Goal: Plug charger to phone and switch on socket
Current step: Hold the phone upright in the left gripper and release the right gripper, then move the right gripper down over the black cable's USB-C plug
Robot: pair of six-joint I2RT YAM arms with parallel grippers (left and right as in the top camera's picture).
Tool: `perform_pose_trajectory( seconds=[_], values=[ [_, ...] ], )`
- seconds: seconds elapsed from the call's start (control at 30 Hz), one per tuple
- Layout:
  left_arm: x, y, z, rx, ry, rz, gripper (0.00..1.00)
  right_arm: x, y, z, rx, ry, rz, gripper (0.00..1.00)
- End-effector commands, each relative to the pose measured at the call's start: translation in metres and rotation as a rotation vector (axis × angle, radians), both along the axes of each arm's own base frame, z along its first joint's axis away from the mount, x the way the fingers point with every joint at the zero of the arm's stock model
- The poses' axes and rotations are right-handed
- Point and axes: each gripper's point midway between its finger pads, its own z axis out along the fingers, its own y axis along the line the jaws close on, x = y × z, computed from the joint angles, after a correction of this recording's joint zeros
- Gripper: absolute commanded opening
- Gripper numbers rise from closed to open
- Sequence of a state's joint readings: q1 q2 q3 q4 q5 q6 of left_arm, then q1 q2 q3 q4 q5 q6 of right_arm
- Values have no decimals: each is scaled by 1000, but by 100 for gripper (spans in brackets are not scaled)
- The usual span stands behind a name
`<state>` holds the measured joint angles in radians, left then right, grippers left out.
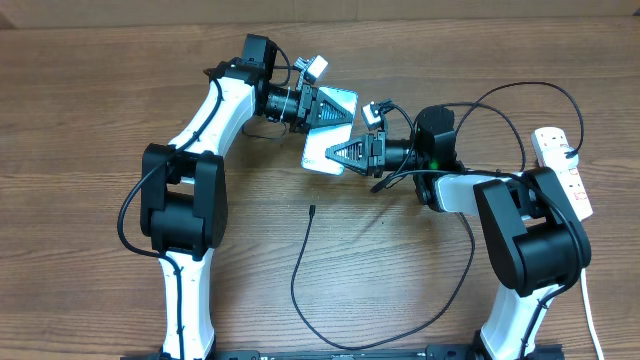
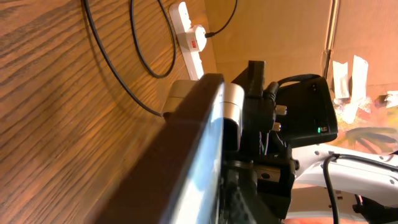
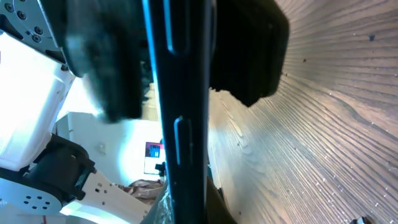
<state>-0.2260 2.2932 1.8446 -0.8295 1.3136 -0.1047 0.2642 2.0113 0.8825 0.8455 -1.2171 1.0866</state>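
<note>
Seen from above, two white and black robot arms reach toward each other over a wood-grain worktop (image 1: 90, 120). Between them is the phone (image 1: 316, 152), its light-blue screen facing up, near the centre of the worktop toward the far edge.

The right end effector (image 1: 345, 153) covers the phone's nearer end. Its wrist camera shows the phone's dark edge (image 3: 177, 124) running upright through the frame, with blurred black fingers (image 3: 249, 56) close against both sides, so it is clamped narrowly on the phone.

The left end effector (image 1: 322, 108) lies over the phone's farther end. Its wrist camera sees the phone (image 2: 205, 143) edge-on and very close, but its own fingers are not clear, so I cannot tell whether it grips.

The charger (image 1: 300, 290), a thin black cable, lies on the worktop in a wide loop. Its small free tip (image 1: 311, 208) rests on the wood nearer than the phone, apart from it and not plugged in. The cable's other end runs into a white plug (image 1: 570, 153) seated in the socket (image 1: 578, 185), a long white power strip at the right edge. A red switch (image 2: 194, 45) shows on the strip.
</note>
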Motion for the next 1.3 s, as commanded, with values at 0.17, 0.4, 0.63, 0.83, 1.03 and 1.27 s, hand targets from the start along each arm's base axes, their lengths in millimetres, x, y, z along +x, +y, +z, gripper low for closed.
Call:
perform_pose_trajectory(
  seconds=[0.17, 0.4, 0.63, 0.83, 1.03, 1.27],
  values=[
    [3, 3, 26, -59, -65, -8, 4, -13, -2, -8, 3, 76, 50, 5],
    [10, 10, 16, 2, -49, 30, 4, -7, -8, 14, 39, 40, 55, 83],
    [28, 54, -19, 234, 212, 236, 4, -3, -14, 70, 72, -58, 66, 99],
    [19, 85, -21, 260, 331, 277, 4, 7, -26, 85, 69, -46, 9, 99],
    [-2, 105, -1, 298, 299, 258, 4, 38, -52, 53, -12, 24, -173, 99],
    [-18, 134, 55, 468, 113, 350, 4, 34, -79, -24, -355, 126, -317, 99]
  ],
)
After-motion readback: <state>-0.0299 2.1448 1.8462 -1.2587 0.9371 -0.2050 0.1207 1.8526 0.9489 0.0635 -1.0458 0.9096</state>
